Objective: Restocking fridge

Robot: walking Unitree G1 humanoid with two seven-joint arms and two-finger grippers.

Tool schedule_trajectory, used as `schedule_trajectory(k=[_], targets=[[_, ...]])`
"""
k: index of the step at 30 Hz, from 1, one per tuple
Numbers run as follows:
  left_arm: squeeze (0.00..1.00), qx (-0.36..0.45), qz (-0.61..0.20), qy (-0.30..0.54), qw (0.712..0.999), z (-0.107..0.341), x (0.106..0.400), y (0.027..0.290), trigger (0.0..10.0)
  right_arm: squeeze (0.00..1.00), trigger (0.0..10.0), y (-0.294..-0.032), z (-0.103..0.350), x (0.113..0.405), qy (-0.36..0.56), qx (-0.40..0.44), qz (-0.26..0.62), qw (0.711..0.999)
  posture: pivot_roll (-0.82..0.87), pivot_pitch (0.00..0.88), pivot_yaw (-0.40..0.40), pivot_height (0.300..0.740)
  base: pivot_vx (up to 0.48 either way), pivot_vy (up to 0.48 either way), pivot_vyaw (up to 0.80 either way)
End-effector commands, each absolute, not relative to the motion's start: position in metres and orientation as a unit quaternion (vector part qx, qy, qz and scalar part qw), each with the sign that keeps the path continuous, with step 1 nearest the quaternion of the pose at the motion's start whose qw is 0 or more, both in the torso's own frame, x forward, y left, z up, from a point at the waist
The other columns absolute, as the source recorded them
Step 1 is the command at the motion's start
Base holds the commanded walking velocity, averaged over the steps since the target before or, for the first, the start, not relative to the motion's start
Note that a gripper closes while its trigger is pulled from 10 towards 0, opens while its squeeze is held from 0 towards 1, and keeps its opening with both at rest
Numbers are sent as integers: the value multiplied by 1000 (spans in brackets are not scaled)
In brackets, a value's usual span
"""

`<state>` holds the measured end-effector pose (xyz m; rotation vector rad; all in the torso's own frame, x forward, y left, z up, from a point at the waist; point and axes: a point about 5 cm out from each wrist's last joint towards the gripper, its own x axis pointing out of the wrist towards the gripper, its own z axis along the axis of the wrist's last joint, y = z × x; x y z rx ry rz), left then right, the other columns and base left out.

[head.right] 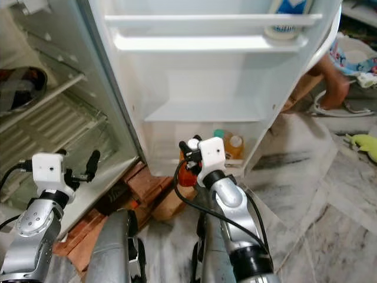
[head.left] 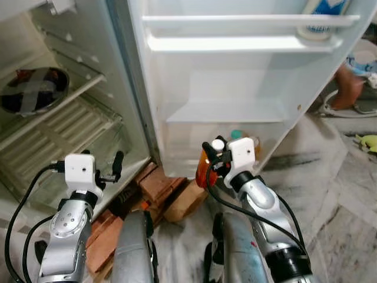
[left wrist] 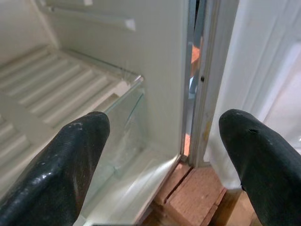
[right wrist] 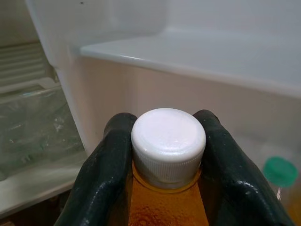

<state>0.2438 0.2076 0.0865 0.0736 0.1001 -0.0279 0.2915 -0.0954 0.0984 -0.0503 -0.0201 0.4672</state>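
Bottle (right wrist: 168, 155) gripped at cap by right claw (right wrist: 167, 141).

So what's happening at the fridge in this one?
The right gripper is shut on an orange bottle at its white cap, holding it in front of the bottom door shelf, where two bottles already stand. The left gripper hangs open by the main compartment's crisper drawer, holding nothing.

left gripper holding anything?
No: in the left wrist view the left gripper has its black fingers spread wide apart, with only the fridge and bricks on the floor seen between them.
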Motion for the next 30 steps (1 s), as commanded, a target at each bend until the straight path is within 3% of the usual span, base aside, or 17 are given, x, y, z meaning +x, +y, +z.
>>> schedule_trajectory(k=[1,4,18,30], targets=[[0,44,-14,51,998,89,243,209,10000,0,10000,-91,103,294,-27,-35,239,970,65,209,-2,592,0,0,0],[0,44,-13,49,998,91,245,209,10000,0,10000,-88,110,301,-52,-57,238,968,70,222,1,572,0,0,0],[0,50,-5,55,997,96,229,213,10000,0,10000,-109,123,337,-88,-111,183,973,109,305,-5,567,0,0,0],[0,52,-2,53,997,104,223,214,10000,0,10000,-107,160,359,-164,-138,158,964,126,342,-8,552,0,0,0]])
